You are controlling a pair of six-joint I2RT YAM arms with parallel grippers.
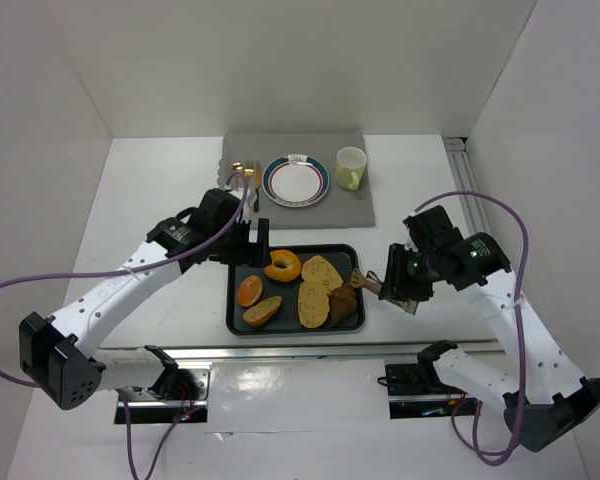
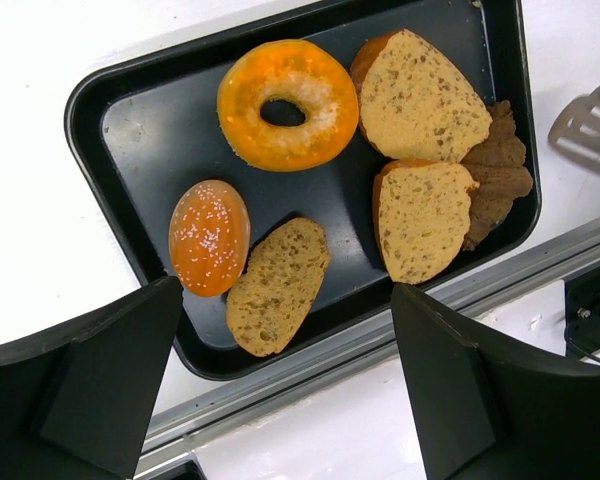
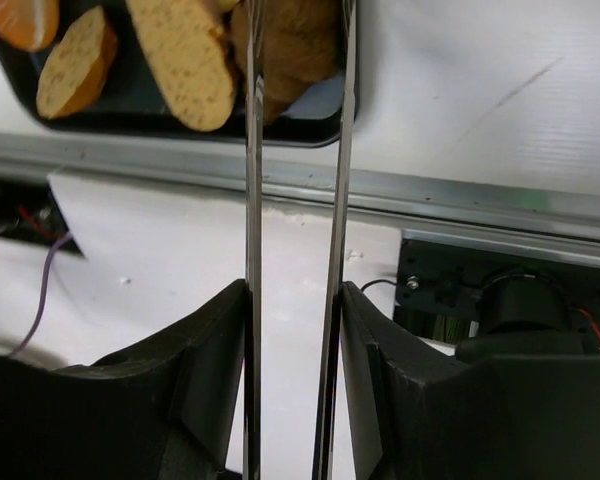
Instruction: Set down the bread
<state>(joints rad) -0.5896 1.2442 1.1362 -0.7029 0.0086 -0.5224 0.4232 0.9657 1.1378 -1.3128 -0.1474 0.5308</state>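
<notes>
- Nearest the arm bases, the right gripper (image 3: 295, 300) is clamped on metal tongs (image 3: 252, 150). Their blades stand slightly spread and pinch nothing, with the tips at the tray's right rim.
- On the black tray (image 2: 80, 110) the bread lies unlifted: seeded slices (image 2: 420, 95), a dark brown piece (image 2: 500, 170) closest to the tongs, a ring bun (image 2: 240, 105) and a glazed orange bun (image 2: 208, 235).
- Over the tray's far-left corner the left gripper (image 2: 285, 385) hovers, fingers wide and empty.
- Farthest, an empty plate (image 1: 296, 183) sits on a grey mat (image 1: 355, 205) beside a cup (image 1: 351, 168).
- The step in hand looks like the reach to pick. Next, the tongs should straddle one piece, squeeze, then carry it plateward.
</notes>
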